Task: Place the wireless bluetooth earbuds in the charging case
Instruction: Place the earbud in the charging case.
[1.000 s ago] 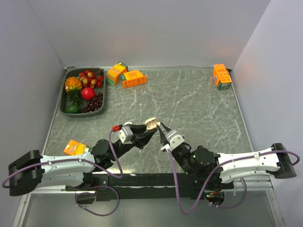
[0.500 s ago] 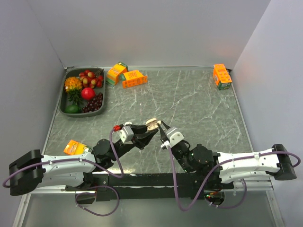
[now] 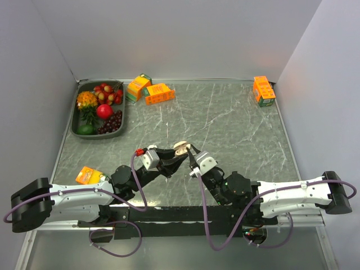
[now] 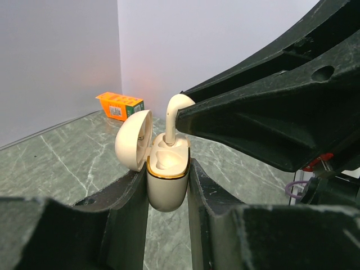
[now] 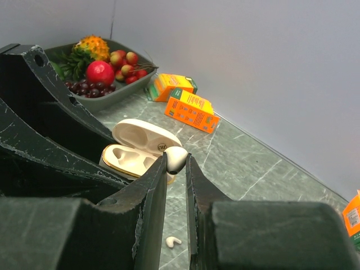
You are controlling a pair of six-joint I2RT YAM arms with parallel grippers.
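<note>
My left gripper point(image 4: 167, 185) is shut on the cream charging case point(image 4: 167, 174), held upright above the table with its lid open to the left. The case also shows in the right wrist view point(image 5: 138, 152) and in the top view point(image 3: 180, 148). My right gripper point(image 5: 176, 163) is shut on a white earbud point(image 5: 176, 158) by its head. In the left wrist view that earbud point(image 4: 173, 121) stands stem down in the case's far socket. The near socket looks empty. A second earbud point(image 5: 172, 242) lies on the table below my right gripper point(image 3: 190, 154).
A dark tray of fruit point(image 3: 77, 121) sits at the back left. Two orange boxes point(image 3: 151, 90) lie behind the middle, another orange box point(image 3: 263, 90) at the back right, and an orange packet point(image 3: 89, 175) near the left arm.
The right gripper has moved a little left towards the case with the earbud. The left gripper and case have stayed in place.
</note>
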